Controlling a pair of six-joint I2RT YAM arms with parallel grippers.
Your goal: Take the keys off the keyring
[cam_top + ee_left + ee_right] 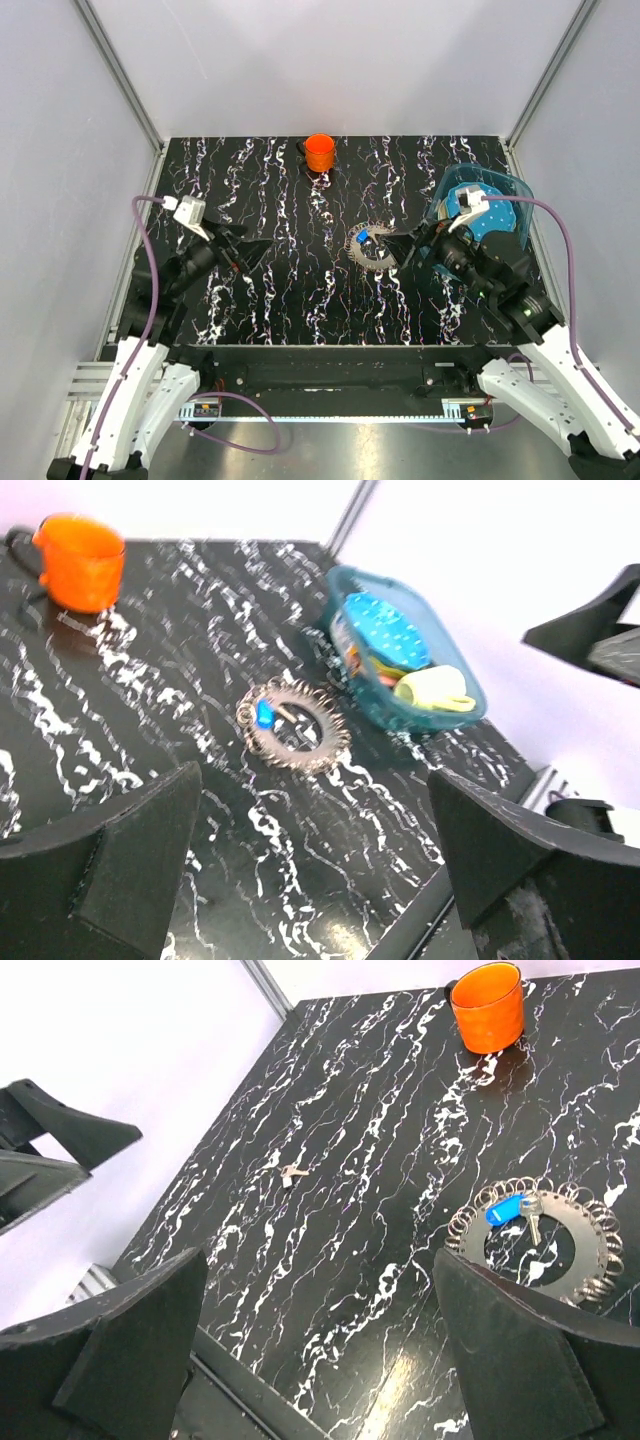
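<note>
My left fingers point(130, 860) stand spread wide with nothing between them. They hang over the left part of the table point(300, 300), well apart from the work. What looks like a stray key point(290, 1172) lies alone on the dark marble left of centre, and the cup point(320, 152) sits at the far edge.

Right of centre, the keyring lies flat, a wheel edged with small empty loops, with a key on it and a blue tag point(505, 1210) on the wheel's left side. My right fingers point(520, 1360) are also parted and empty, their tips just beside the wheel's right rim. The basket point(505, 185) is close behind that arm.

The risks, as I judge them:
- The key is thin and flat on a slick top, so a pinch may skid off or push the whole wheel away.
- The ring's small loops are packed tightly, so I may catch several at once.
- With my left side so far off, nothing pins the ring, and pulling one key could drag everything along.
- A careless swing back could knock the basket.
</note>
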